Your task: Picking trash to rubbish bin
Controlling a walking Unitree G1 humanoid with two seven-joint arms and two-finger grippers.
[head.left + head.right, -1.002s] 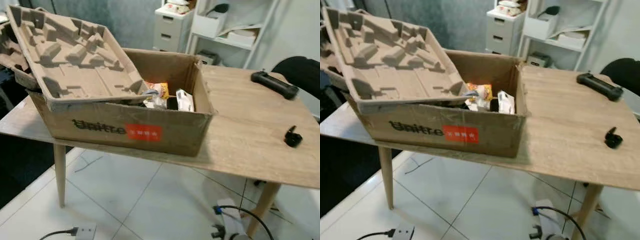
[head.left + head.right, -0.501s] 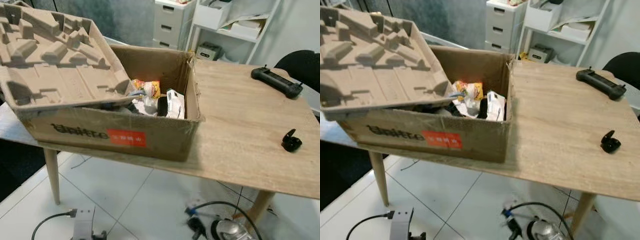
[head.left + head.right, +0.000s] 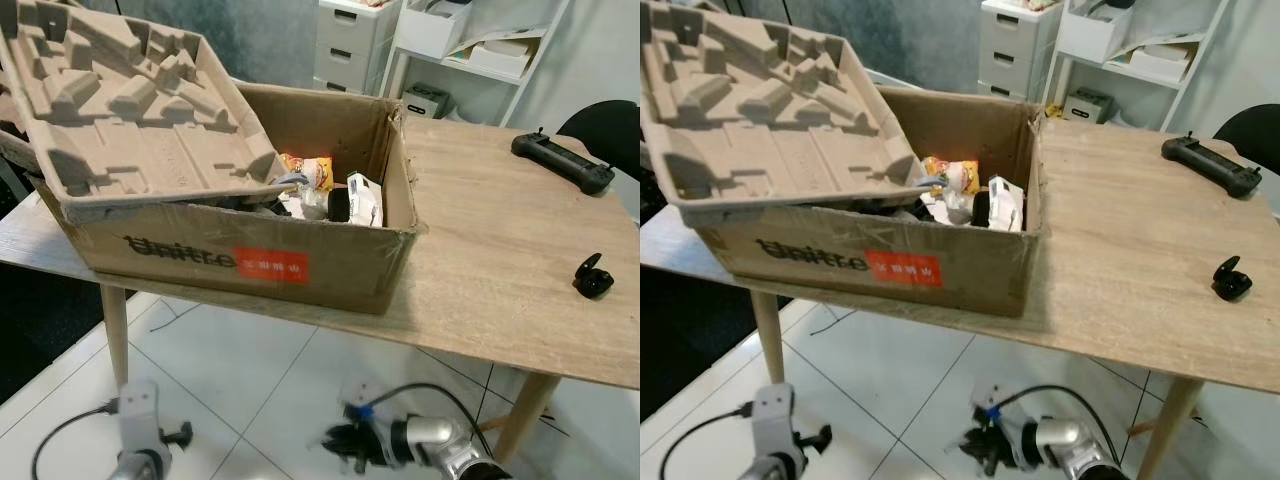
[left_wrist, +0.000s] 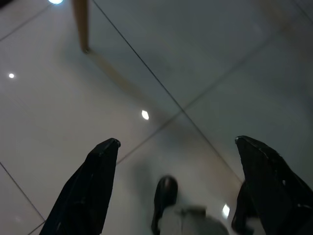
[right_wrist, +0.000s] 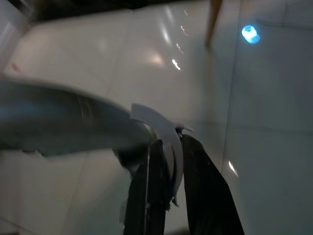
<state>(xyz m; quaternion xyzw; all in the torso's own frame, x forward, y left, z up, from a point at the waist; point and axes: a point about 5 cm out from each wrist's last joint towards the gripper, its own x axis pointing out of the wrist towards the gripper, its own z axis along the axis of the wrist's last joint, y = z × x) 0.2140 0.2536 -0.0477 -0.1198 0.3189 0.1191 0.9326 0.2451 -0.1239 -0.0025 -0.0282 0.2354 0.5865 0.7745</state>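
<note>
Both our arms have come up into the head views since half a second ago, low above the floor in front of the table; the whole picture also shifted, so our head moved too.

Our right gripper (image 5: 168,161) has its two black fingers (image 5: 146,196) pressed together on a thin white scrap of paper (image 5: 161,129), which sticks out curled beyond the fingertips. A blurred grey band crosses the right wrist view just beside the scrap; we cannot tell what it is. Past the fingers lies the pale tiled floor (image 5: 254,161) with light spots, and further out a wooden table leg (image 5: 213,22). In the head view this gripper (image 3: 345,445) hangs low, under the front edge of the table.

Our left gripper (image 4: 176,161) holds its fingers (image 4: 93,191) wide apart with nothing between them. Below the gap we see tiles and a dark blurred shape, and another table leg (image 4: 81,24) stands well beyond the fingertips. In the head view the left arm (image 3: 138,425) is near the floor, with a black cable (image 3: 60,430) beside it.

Above and ahead of both grippers stands the wooden table (image 3: 500,260). On it sits the open cardboard box (image 3: 250,265) serving as the bin, with wrappers and other trash (image 3: 330,190) inside. A moulded pulp tray (image 3: 120,100) lies tilted over one half of the box. Far from the box, on the right part of the table, rest a black controller (image 3: 562,162) and a small black case (image 3: 593,278).
</note>
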